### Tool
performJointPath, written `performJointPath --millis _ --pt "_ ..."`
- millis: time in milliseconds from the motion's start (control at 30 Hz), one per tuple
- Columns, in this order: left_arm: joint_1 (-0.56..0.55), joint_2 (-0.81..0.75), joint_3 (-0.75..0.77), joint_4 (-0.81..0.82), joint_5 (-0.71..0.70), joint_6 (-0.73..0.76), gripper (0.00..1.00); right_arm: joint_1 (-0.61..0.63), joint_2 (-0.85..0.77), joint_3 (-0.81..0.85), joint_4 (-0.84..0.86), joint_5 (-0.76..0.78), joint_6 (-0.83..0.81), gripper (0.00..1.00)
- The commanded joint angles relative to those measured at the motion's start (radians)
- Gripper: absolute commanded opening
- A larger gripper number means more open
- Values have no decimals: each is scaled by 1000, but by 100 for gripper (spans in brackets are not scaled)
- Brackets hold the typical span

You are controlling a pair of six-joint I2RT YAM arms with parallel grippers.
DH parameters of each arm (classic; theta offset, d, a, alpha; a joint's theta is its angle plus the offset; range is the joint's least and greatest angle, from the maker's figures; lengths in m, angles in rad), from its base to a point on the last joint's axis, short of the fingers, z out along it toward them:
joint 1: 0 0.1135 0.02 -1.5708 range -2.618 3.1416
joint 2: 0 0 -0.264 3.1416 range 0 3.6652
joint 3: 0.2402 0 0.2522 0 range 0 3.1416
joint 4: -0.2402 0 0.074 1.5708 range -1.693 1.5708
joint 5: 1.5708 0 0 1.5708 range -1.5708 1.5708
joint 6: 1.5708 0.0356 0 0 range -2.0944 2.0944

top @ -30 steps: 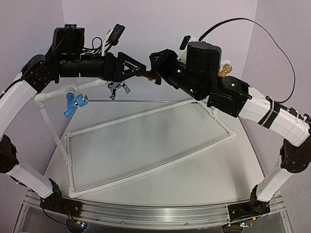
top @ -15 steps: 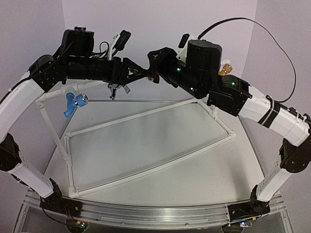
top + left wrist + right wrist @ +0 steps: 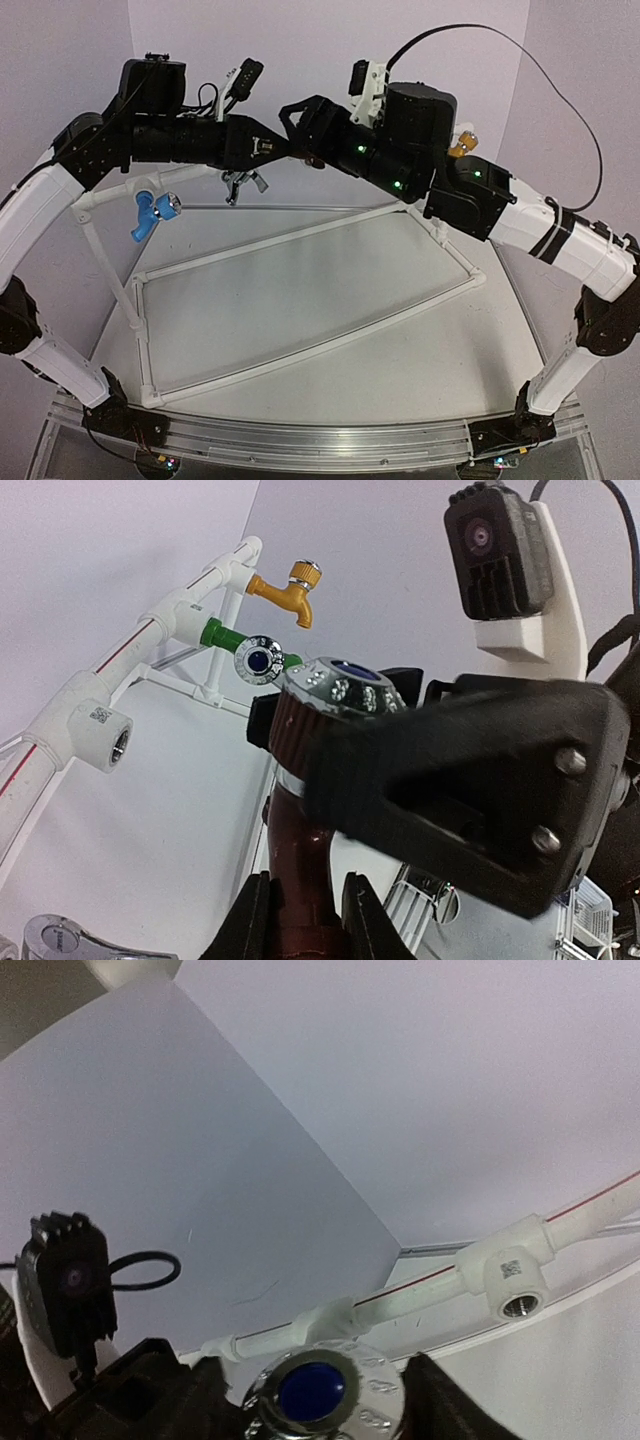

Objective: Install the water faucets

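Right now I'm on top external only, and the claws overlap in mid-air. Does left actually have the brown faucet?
Observer: Yes. The left wrist view shows the left claw shut on the dark brown faucet, below its knob.
Operator: And right?
Observer: The right claw straddles the faucet's chrome knob. I cannot tell whether it touches.
Operator: Any free socket?
Observer: One empty threaded tee on the white pipe.

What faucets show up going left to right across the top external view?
blue faucet → chrome faucet → dark brown faucet → orange faucet
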Motion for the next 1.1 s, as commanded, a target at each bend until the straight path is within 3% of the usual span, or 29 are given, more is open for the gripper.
performJointPath --millis 0,100,267,400,600,967,1067 --pt "6 -99 -1 85 58 31 0 7 -105 -95 24 -174 -277 89" --pt "18 -128 -6 71 120 44 0 -27 -178 -188 22 -270 -374 95" --pt "57 -156 -13 33 206 51 0 -156 -263 -260 35 -761 -387 96" --pt "69 -159 -22 41 312 35 0 -164 -258 -258 20 -967 -442 96" --pt "70 -164 -55 97 386 -9 0 -175 -200 -233 14 -991 -458 95" --pt "70 -160 -89 137 455 -40 0 -178 -91 -151 23 -1120 -461 70" --pt "70 -155 -84 129 460 -38 0 -178 -124 -184 78 -1154 -465 71"
